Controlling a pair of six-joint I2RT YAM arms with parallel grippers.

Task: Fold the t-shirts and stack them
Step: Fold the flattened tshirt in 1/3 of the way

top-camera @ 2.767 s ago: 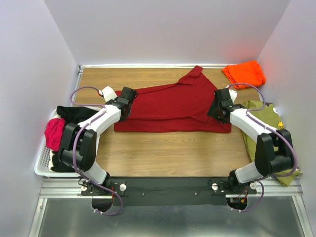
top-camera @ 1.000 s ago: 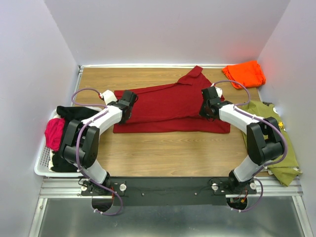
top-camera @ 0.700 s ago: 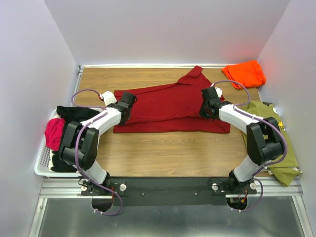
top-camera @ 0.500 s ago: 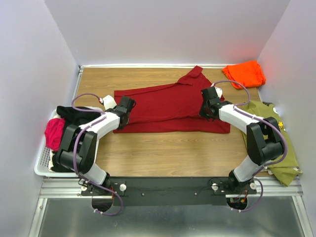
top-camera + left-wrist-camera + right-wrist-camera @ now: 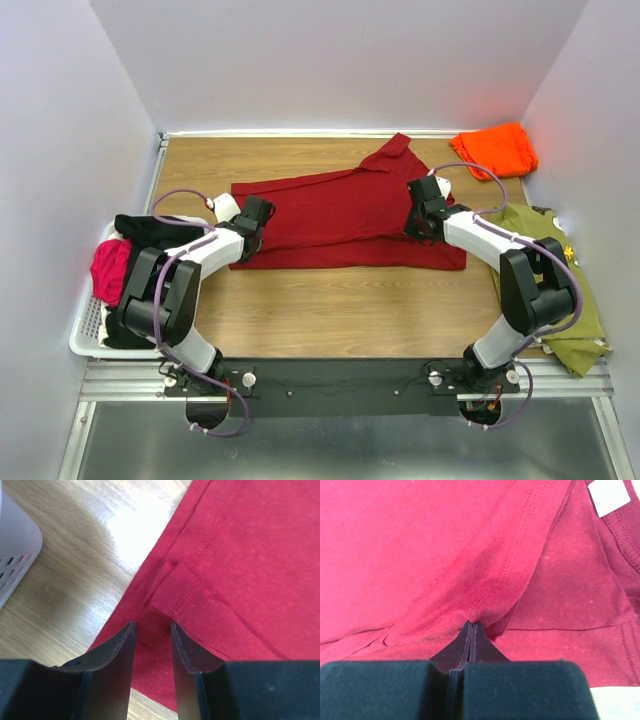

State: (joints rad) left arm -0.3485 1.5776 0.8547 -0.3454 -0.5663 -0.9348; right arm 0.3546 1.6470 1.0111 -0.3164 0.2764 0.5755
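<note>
Dark red jersey across the middle of the tabletop [image 5: 340,310]: the red shirt [image 5: 340,215], lying flat between the two arms, well apart from the orange shirt [image 5: 495,148] bunched in the far right corner. Judged about midway through the first garment, no further: already doubled over lengthwise into a long band, one layer lapped diagonally over the other, but not yet brought down to a compact square, and nothing stacked anywhere. Left to do, by the look of it: a crosswise fold or two on this one, then the same for the orange one, then one laid on the other (more cloth about as well, an olive garment [image 5: 588,315] draped off the right edge and a heap of black and pink in the white basket [image 5: 85,345] at the left). Left pincer [image 5: 152,630] at the shirt's left end, jaws apart, poised over a small turned-up hem corner with nothing gripped between them. Right pincer [image 5: 471,626] at the right end, jaws together and clamped on a puckered ridge of the upper layer, near the collar and its white label [image 5: 609,495]. Soft, thin, matte fabric with stitched hems showing; a sleeve poking out toward the far edge; slight wrinkling along the fold, otherwise fairly smooth.
</note>
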